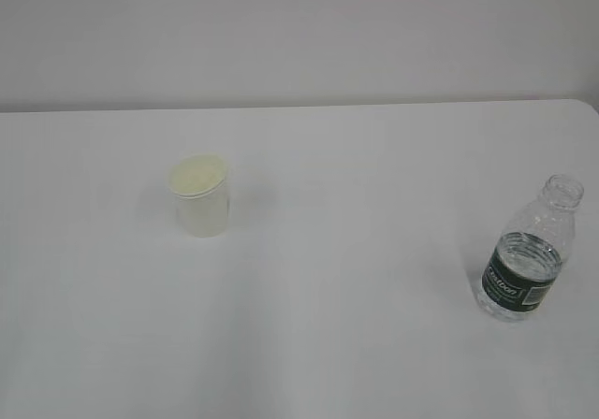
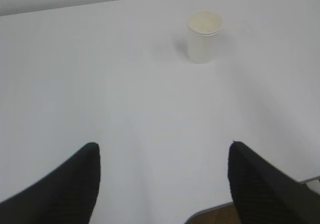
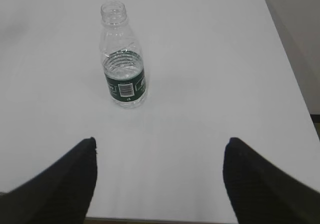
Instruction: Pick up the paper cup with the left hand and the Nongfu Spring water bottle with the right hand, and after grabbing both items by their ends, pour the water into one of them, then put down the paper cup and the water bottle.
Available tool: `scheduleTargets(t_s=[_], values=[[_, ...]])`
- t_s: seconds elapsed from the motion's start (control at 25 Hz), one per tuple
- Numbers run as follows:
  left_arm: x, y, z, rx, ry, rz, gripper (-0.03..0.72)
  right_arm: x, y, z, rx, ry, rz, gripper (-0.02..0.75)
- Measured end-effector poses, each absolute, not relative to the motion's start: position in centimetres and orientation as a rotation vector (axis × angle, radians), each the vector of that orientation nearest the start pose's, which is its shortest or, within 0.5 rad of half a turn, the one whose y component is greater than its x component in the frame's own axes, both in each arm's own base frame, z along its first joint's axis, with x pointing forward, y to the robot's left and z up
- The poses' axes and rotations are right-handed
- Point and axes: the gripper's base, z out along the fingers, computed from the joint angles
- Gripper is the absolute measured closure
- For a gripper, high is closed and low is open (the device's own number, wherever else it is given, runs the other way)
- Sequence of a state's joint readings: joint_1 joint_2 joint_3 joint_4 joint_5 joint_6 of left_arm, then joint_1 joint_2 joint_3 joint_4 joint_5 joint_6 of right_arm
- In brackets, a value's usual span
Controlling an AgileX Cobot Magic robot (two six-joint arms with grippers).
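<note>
The white paper cup stands upright left of the table's middle; the left wrist view has the paper cup far ahead and a little right. My left gripper is open above the near table edge, nothing between its black fingers. The Nongfu Spring water bottle stands uncapped at the right, clear water filling its lower part behind the dark green label. In the right wrist view the bottle stands ahead, left of centre. My right gripper is open and empty, well short of it. Neither arm shows in the exterior view.
The white table ends at a pale wall behind. Its right edge runs well away from the bottle, with grey floor beyond. The near table edge shows under my left gripper.
</note>
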State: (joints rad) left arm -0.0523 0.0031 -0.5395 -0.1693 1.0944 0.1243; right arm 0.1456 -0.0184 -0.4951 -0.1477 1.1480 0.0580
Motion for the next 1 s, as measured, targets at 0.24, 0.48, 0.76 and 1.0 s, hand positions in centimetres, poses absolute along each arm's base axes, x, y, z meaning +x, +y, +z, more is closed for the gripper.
scheduleTargets(t_s=[0.24, 0.48, 0.76, 1.0], values=[[-1.19, -1.3, 28.64, 0.194, 2.024, -0.157, 0.12, -0.96, -1.38, 26.96, -0.076, 2.108, -0.057, 0.15], [-1.19, -1.3, 28.64, 0.194, 2.024, -0.157, 0.12, -0.96, -1.38, 26.96, -0.076, 2.108, -0.057, 0.15], [-1.19, -1.3, 28.64, 0.194, 2.024, -0.157, 0.12, -0.96, -1.38, 26.96, -0.076, 2.108, -0.057, 0.15], [-1.19, -1.31, 28.64, 0.194, 2.024, -0.159, 0.116, -0.96, -1.38, 26.96, -0.076, 2.108, -0.057, 0.15]])
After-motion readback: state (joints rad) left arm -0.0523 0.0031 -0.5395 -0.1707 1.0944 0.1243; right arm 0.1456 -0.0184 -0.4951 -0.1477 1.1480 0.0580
